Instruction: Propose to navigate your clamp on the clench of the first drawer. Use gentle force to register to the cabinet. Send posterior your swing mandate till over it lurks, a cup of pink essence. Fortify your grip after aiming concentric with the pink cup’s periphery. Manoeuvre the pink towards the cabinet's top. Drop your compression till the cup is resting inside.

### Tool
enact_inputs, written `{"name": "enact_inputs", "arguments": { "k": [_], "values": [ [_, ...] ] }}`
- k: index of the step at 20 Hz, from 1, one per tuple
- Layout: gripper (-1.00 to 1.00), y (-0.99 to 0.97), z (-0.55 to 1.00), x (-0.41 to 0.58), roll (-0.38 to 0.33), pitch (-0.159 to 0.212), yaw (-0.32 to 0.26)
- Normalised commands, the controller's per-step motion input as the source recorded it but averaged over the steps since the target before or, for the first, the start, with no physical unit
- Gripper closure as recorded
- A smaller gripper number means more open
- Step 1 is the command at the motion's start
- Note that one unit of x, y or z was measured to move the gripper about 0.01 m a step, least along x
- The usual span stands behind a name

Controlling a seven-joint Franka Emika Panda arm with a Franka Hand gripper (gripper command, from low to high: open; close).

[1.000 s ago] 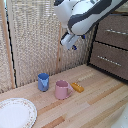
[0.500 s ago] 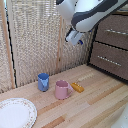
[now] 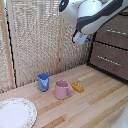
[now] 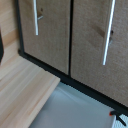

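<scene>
1. Your cabinet (image 3: 111,47) fills the exterior view's right side: a dark brown chest standing on the wooden table (image 3: 95,102), its fronts facing the cups.
2. The first drawer (image 3: 116,33) is the upper front, partly covered by the arm; the lower drawer (image 3: 108,60) sits directly beneath it. In the wrist view you see both fronts side by side, flush with each other.
3. The white arm (image 3: 92,12) reaches in from the top of the exterior view, high above the table.
4. A white plate (image 3: 16,112) lies at the exterior view's lower left, well apart from the cabinet.
5. Your clamp (image 3: 80,38) hangs in the air just beside the cabinet's front edge, touching nothing. Its fingers are spread wide.
6. The pink cup (image 3: 62,89) stands upright on the table, between the blue cup (image 3: 43,81) and a small orange object (image 3: 77,87), well below the clamp.
7. The clench of the first drawer (image 4: 36,17) shows as a slim silver bar, with nothing on it.
</scene>
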Motion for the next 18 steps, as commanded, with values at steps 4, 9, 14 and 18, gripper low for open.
{"name": "enact_inputs", "arguments": {
  "k": [4,9,14,18],
  "values": [
    [-1.0,-0.44,0.0,-0.116,-0.316,-0.021,0.1],
    [-1.0,-0.39,-0.04,-0.023,-0.262,0.002,0.157],
    [-1.0,-0.39,-0.14,-0.032,-0.201,0.034,0.185],
    [-1.0,-0.51,-0.25,-0.203,-0.115,0.003,0.171]
  ]
}}
